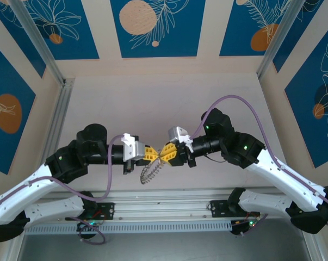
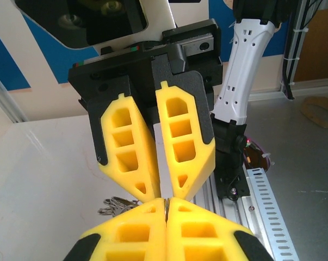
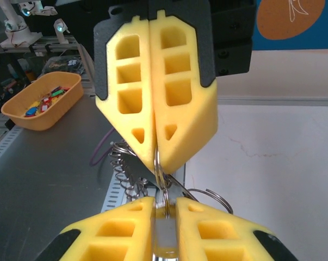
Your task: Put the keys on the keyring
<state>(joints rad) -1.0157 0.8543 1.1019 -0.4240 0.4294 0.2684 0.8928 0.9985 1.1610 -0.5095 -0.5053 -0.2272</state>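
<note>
- While hovering tip to tip over the surface (image 1: 153, 98): two tools.
- Left tool (image 2: 165, 203): pinching one keyring (image 1: 150, 173), dangling below.
- Right tool (image 3: 165, 202): part open, pinching nothing.

Above the table (image 1: 153, 103) we see the left gripper (image 1: 154, 154) and right gripper (image 1: 167, 154) tip to tip, the right one part open, the keyring (image 1: 150, 173) hanging beneath.

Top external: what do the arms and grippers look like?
Left arm and right arm: white lower links, black joints, green LEDs, a purple cable looping along each. Left gripper and right gripper: yellow wedge fingers with rectangular cut-outs on black backing, pale grey wrist blocks.
</note>
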